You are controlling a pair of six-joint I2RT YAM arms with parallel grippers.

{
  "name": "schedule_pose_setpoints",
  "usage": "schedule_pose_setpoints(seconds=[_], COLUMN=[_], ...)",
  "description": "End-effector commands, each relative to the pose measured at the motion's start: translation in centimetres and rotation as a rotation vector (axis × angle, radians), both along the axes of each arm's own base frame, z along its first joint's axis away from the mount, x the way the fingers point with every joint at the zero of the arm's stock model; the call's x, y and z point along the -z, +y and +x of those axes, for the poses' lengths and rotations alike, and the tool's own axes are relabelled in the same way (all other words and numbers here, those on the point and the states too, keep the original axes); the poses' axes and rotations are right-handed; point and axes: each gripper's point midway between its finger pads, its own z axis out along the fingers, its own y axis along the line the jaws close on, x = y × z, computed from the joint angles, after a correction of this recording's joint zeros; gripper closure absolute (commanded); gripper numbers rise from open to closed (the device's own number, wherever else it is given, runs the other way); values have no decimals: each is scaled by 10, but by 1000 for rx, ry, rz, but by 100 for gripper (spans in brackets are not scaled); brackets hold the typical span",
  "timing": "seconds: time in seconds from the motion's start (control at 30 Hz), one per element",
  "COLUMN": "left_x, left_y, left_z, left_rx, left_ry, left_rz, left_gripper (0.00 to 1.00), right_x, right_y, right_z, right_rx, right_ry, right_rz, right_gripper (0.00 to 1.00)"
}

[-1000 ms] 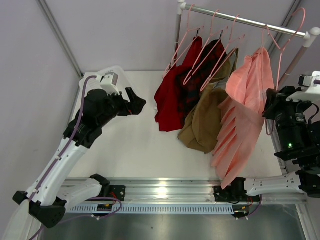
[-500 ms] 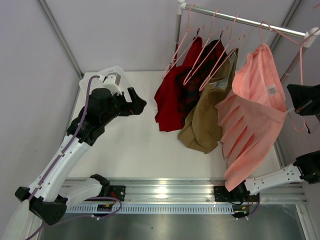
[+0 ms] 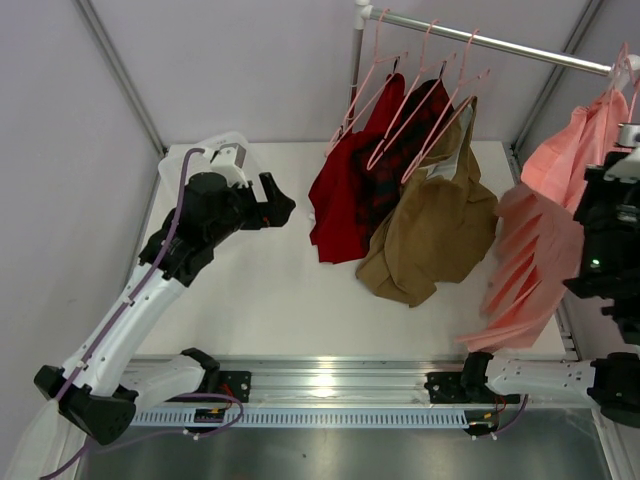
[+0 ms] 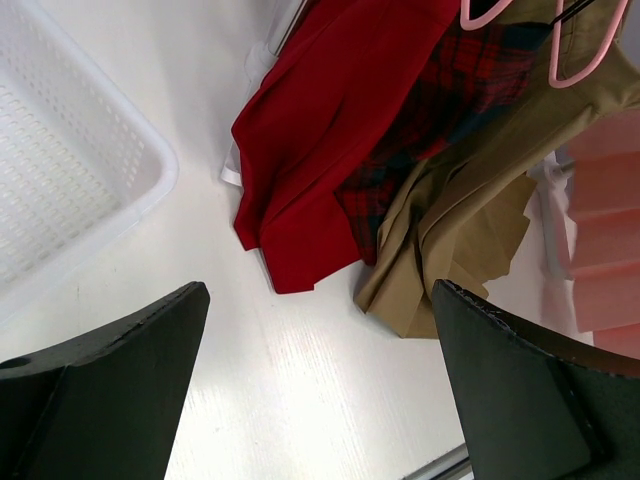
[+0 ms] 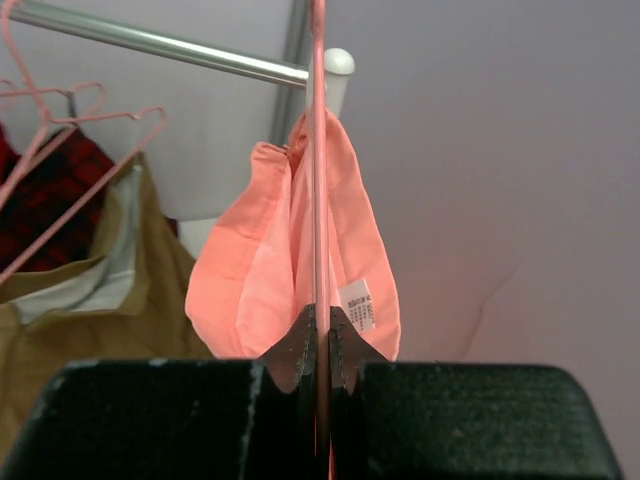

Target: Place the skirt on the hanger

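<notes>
Skirt hangs draped on hanger at far right by rail end, R gripper clenched on hanger wire, L gripper released over bench: best carry level, hook squarely over rail w/o snagging tan garment.

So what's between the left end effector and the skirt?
Top view: beyond the left end effector hang the dark red garment, the plaid garment and the tan-brown garment, then the skirt.

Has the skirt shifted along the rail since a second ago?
Yes. The skirt has swung right, toward the rail's right end, and no longer covers the tan garment it overlapped before.
</notes>
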Motion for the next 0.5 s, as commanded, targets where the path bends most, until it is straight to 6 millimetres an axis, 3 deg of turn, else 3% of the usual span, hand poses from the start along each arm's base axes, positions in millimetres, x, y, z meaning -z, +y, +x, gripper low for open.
schedule_pose_setpoints(seconds=[0.0, 0.07, 0.27, 0.37, 0.47], left_x=[-32, -31, -33, -35, -34], left_y=[-4, -3, -9, -10, -12], left_z=[1, -1, -10, -13, -16], left_rx=[29, 35, 94, 114, 131], left_ry=[-95, -102, -117, -124, -128], left_rz=[-20, -8, -24, -26, -30], left_gripper=[1, 0, 1, 1, 1], right_x=[15, 17, 40, 39, 35], right_y=[-27, -32, -7, -7, 5], right_z=[-23, -26, -3, -3, 0], right_rx=[248, 332, 451, 437, 304], right_ry=[146, 135, 148, 63, -32], right_rz=[0, 26, -10, 130, 299], right_gripper=[100, 100, 100, 100, 100])
